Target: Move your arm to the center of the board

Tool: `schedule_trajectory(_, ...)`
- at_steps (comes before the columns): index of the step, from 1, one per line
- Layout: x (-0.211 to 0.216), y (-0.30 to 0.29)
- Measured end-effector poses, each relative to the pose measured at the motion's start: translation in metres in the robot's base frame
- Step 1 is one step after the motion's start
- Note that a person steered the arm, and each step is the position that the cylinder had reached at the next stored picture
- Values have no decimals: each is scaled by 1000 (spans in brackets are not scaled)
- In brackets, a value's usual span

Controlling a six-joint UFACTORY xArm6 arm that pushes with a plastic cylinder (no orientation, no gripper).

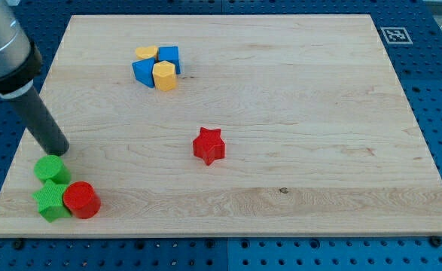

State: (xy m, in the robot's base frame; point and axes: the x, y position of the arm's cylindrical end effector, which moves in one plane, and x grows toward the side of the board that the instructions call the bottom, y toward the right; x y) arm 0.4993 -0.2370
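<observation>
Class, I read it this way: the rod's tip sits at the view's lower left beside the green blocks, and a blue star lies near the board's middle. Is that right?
Not quite. The camera view shows the star is red, not blue. The rest holds: my tip sits at the view's lower left, just above the green blocks.

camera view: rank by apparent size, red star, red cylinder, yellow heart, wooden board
1. wooden board, by far
2. red cylinder and red star, look alike; cylinder is nearer the view's bottom, so not ranked
3. yellow heart, partly hidden
</observation>
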Motion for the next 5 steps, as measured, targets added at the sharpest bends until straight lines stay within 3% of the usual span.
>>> schedule_trajectory(2, -46, 57)
schedule_trajectory(5, -56, 63)
